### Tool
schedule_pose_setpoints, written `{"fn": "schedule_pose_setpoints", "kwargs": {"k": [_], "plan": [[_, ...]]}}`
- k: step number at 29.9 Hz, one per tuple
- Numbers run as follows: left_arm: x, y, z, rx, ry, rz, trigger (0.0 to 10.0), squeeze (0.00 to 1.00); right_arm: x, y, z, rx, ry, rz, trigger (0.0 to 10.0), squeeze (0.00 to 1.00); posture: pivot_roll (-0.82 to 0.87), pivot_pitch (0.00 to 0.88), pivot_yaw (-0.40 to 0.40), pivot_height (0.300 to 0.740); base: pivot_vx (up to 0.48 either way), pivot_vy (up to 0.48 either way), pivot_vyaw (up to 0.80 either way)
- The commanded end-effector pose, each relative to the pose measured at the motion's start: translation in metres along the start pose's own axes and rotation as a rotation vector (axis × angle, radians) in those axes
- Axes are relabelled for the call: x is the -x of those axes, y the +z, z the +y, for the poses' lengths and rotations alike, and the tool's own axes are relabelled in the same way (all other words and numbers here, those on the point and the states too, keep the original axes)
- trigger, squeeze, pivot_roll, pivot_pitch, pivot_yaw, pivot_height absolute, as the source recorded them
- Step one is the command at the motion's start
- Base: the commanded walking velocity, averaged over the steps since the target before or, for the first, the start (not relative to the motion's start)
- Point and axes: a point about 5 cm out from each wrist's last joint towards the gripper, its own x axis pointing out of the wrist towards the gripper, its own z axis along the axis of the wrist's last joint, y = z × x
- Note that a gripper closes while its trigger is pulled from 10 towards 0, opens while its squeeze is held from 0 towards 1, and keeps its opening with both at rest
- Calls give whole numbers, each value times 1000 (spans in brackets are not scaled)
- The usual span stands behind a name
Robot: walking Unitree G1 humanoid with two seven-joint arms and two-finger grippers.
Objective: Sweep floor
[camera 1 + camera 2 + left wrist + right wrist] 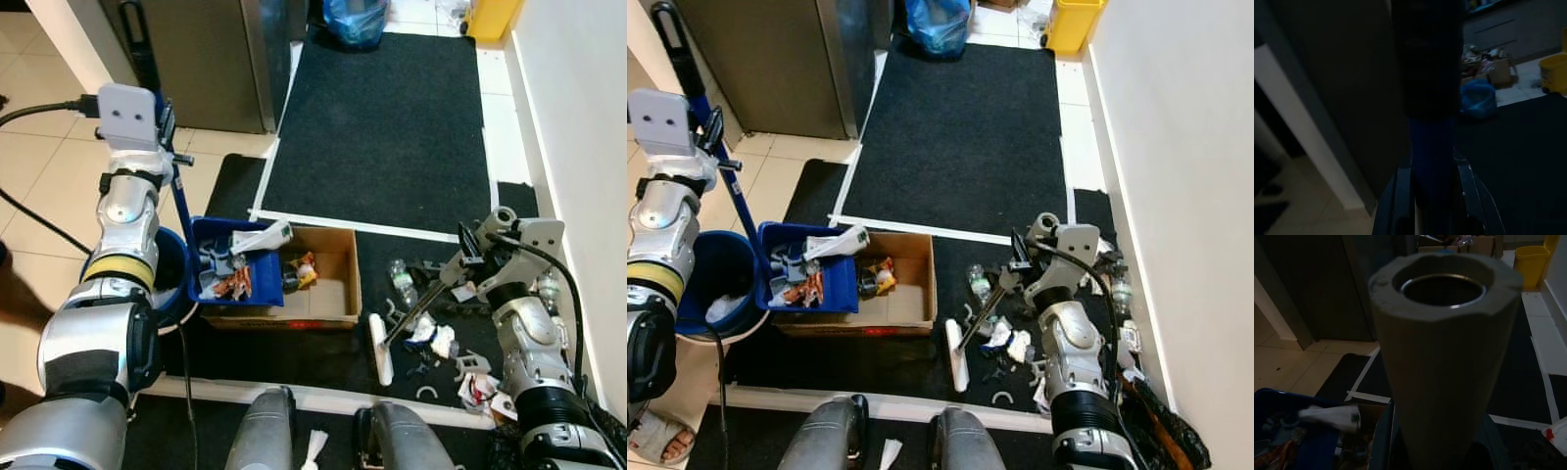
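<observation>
My left gripper (165,125) is shut on the long blue handle (1432,147) of a blue dustpan (217,235). The pan holds wrappers and scraps and rests over an open cardboard box (338,284). My right gripper (466,251) is shut on the grey handle (1444,357) of a small broom. Its white head (380,349) lies on the black mat just right of the box. Litter (441,343) is scattered on the mat around the broom head: paper bits, wrappers and a clear plastic bottle (402,282).
A blue bucket (174,257) stands left of the box. A steel cabinet (211,59) is at the back left, a blue bag (355,20) and a yellow bin (493,15) at the far end. A white wall (588,117) runs along the right. A person's foot (656,436) is at the lower left.
</observation>
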Motion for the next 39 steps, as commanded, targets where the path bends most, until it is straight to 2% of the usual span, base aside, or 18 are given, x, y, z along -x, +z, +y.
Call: {"fn": "schedule_pose_setpoints", "kwargs": {"k": [1, 3, 5, 7, 9, 15, 29, 39], "plan": [[-9, 20, -4, -101, -47, -92, 10000, 0, 5, -7, 0, -19, -11, 29, 10000, 0, 63, 173, 14, 740, 0, 0, 0], [-10, 21, -6, -119, -62, -101, 10000, 0, 6, -7, 1, -20, -11, 29, 10000, 0, 64, 172, 15, 740, 0, 0, 0], [-13, 28, -14, -177, -100, -134, 10000, 0, 6, -7, 2, -23, -13, 28, 10000, 0, 64, 171, 18, 740, 0, 0, 0], [-13, 28, -14, -177, -100, -134, 10000, 0, 6, -7, 2, -23, -13, 28, 10000, 0, 64, 171, 18, 740, 0, 0, 0], [-17, 36, -22, -243, -137, -172, 10000, 0, 6, -7, 2, -27, -16, 27, 10000, 0, 63, 168, 21, 740, 0, 0, 0], [-22, 46, -29, -271, -157, -215, 10000, 0, 5, -6, 3, -28, -20, 22, 10000, 0, 62, 165, 23, 740, 0, 0, 0], [-22, 49, -41, -269, -201, -247, 10000, 0, 5, -6, 3, -29, -23, 20, 10000, 0, 64, 162, 28, 740, 0, 0, 0], [-22, 50, -56, -350, -288, -274, 10000, 0, 2, -5, 5, -30, -21, 19, 10000, 0, 66, 147, 29, 740, 0, 0, 0]]}}
